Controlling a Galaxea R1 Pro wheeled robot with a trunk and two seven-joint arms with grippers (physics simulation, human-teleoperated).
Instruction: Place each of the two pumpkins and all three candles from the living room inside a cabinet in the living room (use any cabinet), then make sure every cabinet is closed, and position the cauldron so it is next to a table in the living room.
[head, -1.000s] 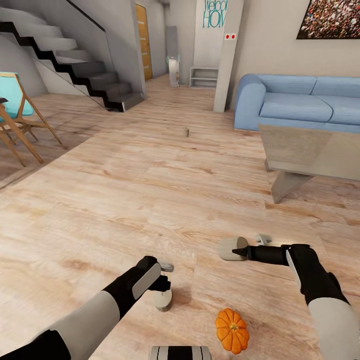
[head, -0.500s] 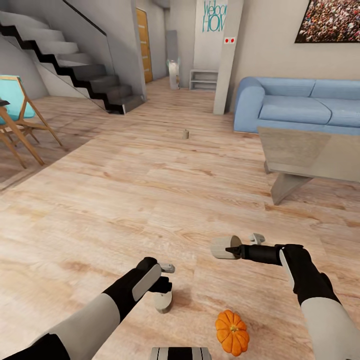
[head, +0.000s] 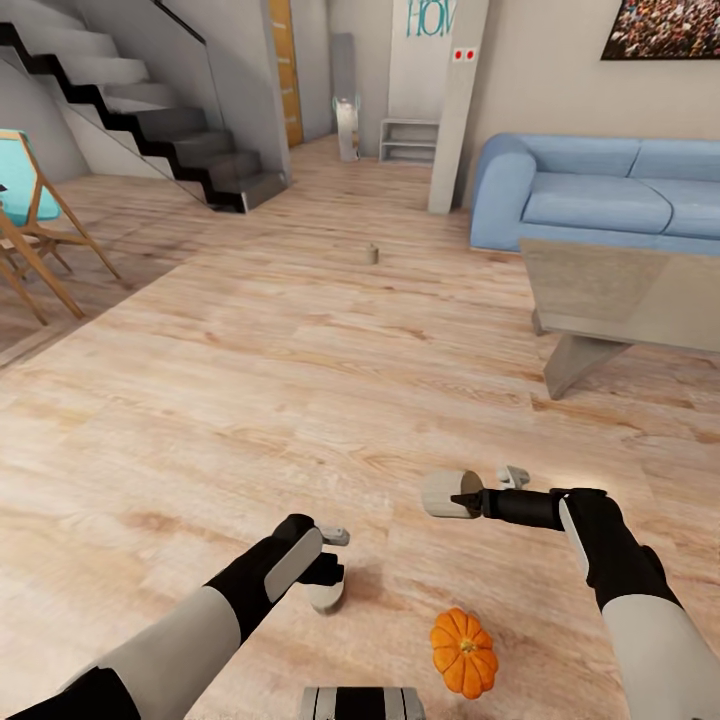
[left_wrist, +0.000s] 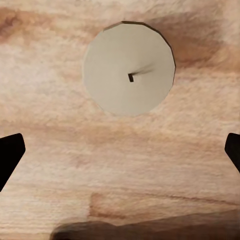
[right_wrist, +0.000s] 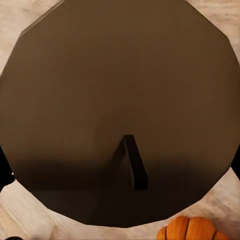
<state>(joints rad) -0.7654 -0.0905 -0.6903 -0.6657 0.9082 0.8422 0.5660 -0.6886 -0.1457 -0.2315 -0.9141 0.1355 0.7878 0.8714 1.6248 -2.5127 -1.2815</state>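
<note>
A pale, streaked wood grain in beige and tan is shown across the floor (head: 300, 380). A bright orange, ribbed skin with a brownish stem is seen on the pumpkin (head: 464, 653) at the lower centre. A grey-beige tone is worn by the three candles, one at the lower centre (head: 326, 596), one right of centre (head: 443, 494) and one far off at the upper centre (head: 372, 254). Black and light grey are carried by both arms. The sofa (head: 600, 195) at the upper right is coloured light blue, and the table (head: 620, 295) below it pale grey. The stairs (head: 150, 130) at the upper left are edged in black on grey.
</note>
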